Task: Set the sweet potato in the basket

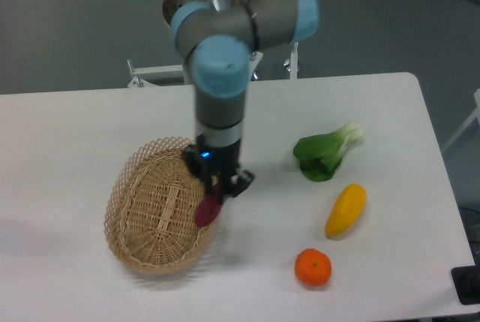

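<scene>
Hand [215,193]: pointed straight down at the right-hand rim of the basket, fingers clamped on the upper end of the sweet potato.
Sweet potato [208,210]: dark magenta, held in the hand, hanging tilted with its lower end over the basket's right inner edge; whether it touches the weave cannot be told.
Basket [154,209]: light tan oval wicker with a lacy looped rim, resting on the bench, its long axis slanting from lower left to upper right.
Arm [219,74]: grey tube with pale blue joint caps, coming down from the top of the view to just above the basket.
Bench [75,134]: white surface carrying everything.
Leafy green vegetable [324,155]: well to the right of the basket, toward the far side.
Yellow oblong fruit [346,210]: right of the basket, just below the leafy green.
Tangerine [313,268]: round and orange, right of the basket toward the near edge, close below the yellow fruit.
</scene>
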